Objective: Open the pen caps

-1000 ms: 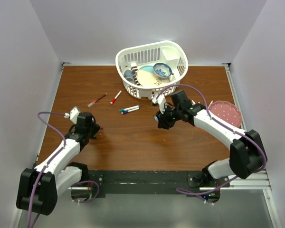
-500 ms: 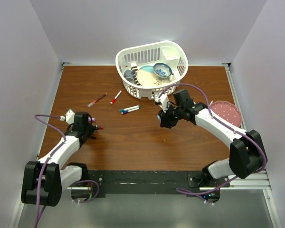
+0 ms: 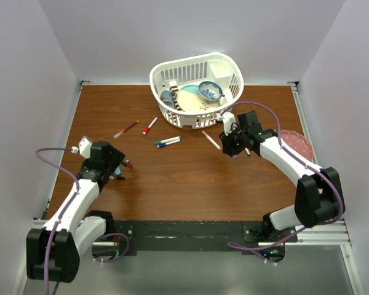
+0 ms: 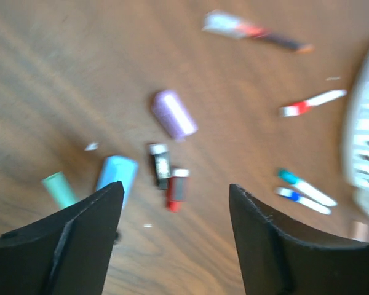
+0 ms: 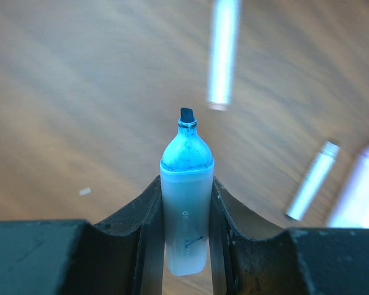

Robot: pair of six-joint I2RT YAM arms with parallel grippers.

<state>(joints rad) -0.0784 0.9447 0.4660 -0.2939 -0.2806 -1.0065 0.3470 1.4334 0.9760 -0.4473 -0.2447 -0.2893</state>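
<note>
In the left wrist view several loose pen caps lie on the wood: a purple cap (image 4: 173, 114), a light blue cap (image 4: 117, 176), a teal cap (image 4: 59, 188), a black cap (image 4: 158, 165) and a red cap (image 4: 177, 188). My left gripper (image 4: 174, 195) (image 3: 118, 167) hangs open just above them, holding nothing. My right gripper (image 5: 186, 184) (image 3: 232, 147) is shut on a pale blue highlighter (image 5: 186, 209) whose cap is off, its dark tip bare. Capped pens (image 3: 167, 142) lie mid-table.
A white basket (image 3: 224, 63) with dishes stands at the back. A pink plate (image 3: 299, 146) lies at the right. More pens lie at the left (image 3: 126, 129) (image 3: 149, 125), and one thin pen (image 3: 211, 140) rests just left of my right gripper.
My left gripper has opened over the pile of caps. My right arm has carried the uncapped highlighter right and toward the basket, uncovering the thin pen.
</note>
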